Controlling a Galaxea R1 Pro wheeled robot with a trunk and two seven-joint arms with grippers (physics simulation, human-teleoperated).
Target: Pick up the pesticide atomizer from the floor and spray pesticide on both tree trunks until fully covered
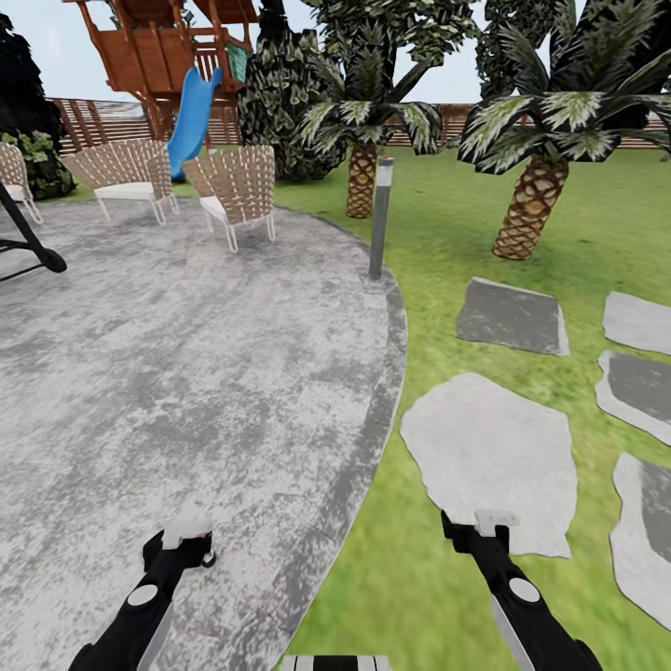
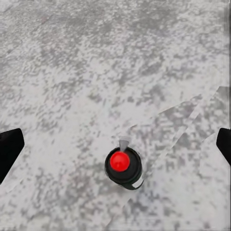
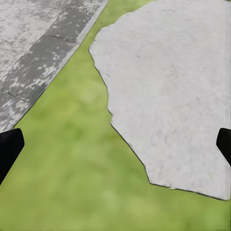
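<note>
The pesticide atomizer [image 2: 123, 166] is a black bottle with a red cap, seen from above. It stands on the grey paved patio [image 2: 96, 72]. My left gripper [image 2: 115, 147] hangs open over it, with its black fingers [image 2: 9, 149] far apart on either side and not touching it. In the head view the left gripper [image 1: 186, 539] is low over the patio near its curved edge. My right gripper [image 1: 491, 524] is open over the grass beside a stepping stone [image 3: 173, 86], holding nothing. The trees, their trunks and the pesticide are in view.
Wicker chairs [image 1: 233, 191] stand at the patio's far side, and a grey post [image 1: 380, 219] is at its edge. Two short palms [image 1: 531, 200] grow on the lawn, with flat stepping stones [image 1: 513, 317] to the right. A play tower with a blue slide [image 1: 191, 116] and a slat fence are behind.
</note>
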